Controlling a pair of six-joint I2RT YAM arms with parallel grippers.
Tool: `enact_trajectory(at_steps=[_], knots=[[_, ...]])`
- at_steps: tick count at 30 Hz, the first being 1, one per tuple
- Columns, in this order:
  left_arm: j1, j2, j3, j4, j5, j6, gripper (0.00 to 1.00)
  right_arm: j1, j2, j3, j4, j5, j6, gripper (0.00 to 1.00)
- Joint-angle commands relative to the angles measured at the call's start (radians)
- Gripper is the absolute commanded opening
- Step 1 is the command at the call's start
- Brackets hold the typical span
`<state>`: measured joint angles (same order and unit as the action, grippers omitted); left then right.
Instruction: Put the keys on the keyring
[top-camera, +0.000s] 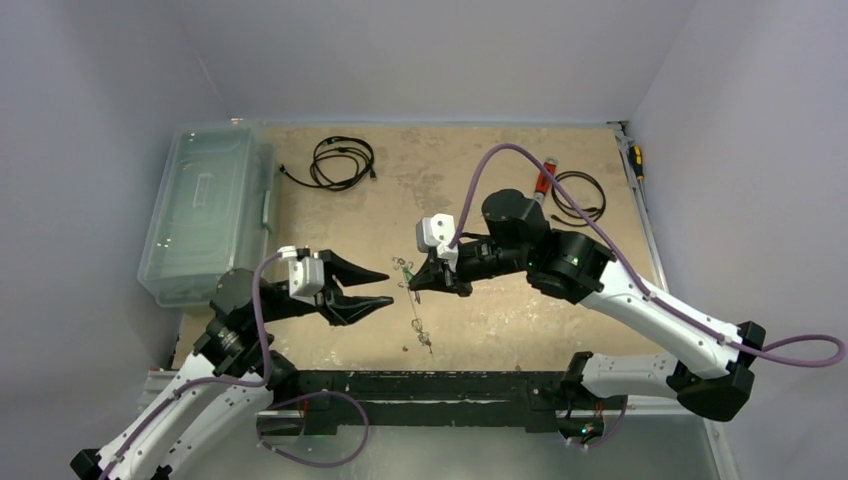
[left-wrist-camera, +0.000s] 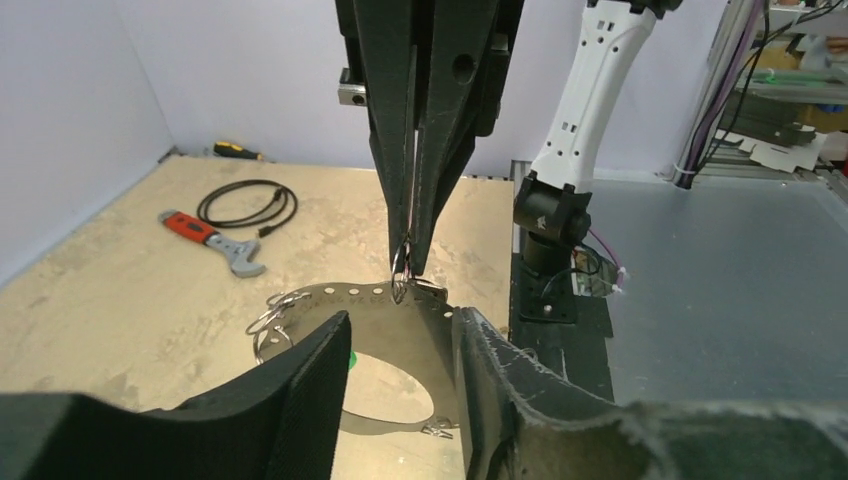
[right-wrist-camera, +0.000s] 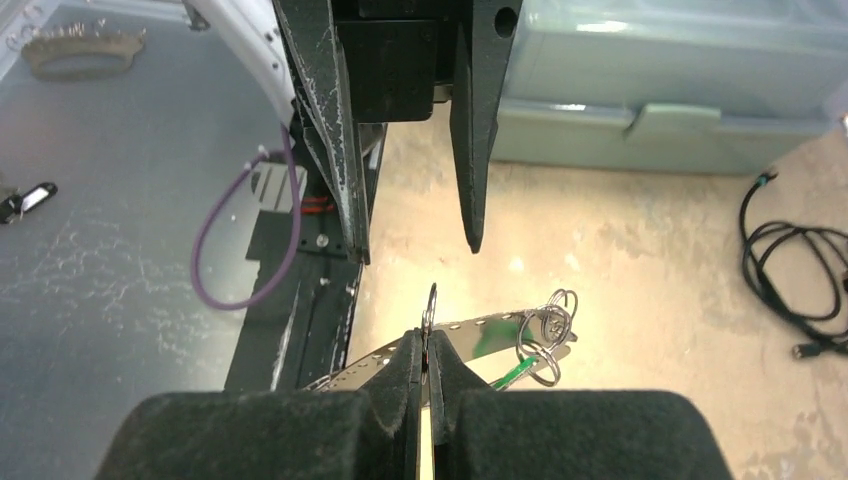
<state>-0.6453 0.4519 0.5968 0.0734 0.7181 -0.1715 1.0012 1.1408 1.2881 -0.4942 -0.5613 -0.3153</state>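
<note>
The keyring is a flat grey hoop with small holes; from above, the keyring looks like a thin wire. My right gripper is shut on a small split ring at the hoop's band, with a red sliver between its pads. More split rings and a green key tag hang on the hoop. Another small key sits at its lower edge. My left gripper stands open, both fingers short of the hoop and neither gripping it. Seen from above, the left gripper faces the right gripper.
A clear plastic bin stands at the left. A black coiled cable lies at the back, with a red-handled wrench and a second cable at the back right. A screwdriver lies along the right edge.
</note>
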Motion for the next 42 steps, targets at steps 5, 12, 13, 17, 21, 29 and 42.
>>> enact_trajectory(at_steps=[5, 12, 13, 17, 21, 29, 42], knots=[[-0.015, 0.062, -0.032, 0.113, 0.003, -0.049, 0.33, 0.005, 0.109, 0.175, -0.26, 0.123, -0.056, 0.0], [-0.065, 0.128, -0.018, 0.09, -0.019, -0.002, 0.29, 0.017, 0.152, 0.223, -0.299, 0.127, -0.065, 0.0], [-0.075, 0.14, -0.015, 0.078, -0.023, 0.006, 0.29, 0.019, 0.153, 0.225, -0.3, 0.127, -0.064, 0.0], [-0.095, 0.17, 0.003, 0.041, -0.044, 0.035, 0.29, 0.029, 0.161, 0.234, -0.31, 0.123, -0.071, 0.0], [-0.096, 0.169, 0.006, 0.026, -0.066, 0.046, 0.28, 0.035, 0.163, 0.235, -0.314, 0.114, -0.078, 0.0], [-0.099, 0.12, 0.033, -0.028, -0.098, 0.074, 0.44, 0.04, 0.155, 0.222, -0.316, 0.124, -0.078, 0.0], [-0.097, 0.136, 0.034, -0.011, -0.093, 0.066, 0.38, 0.056, 0.146, 0.221, -0.311, 0.088, -0.083, 0.0]])
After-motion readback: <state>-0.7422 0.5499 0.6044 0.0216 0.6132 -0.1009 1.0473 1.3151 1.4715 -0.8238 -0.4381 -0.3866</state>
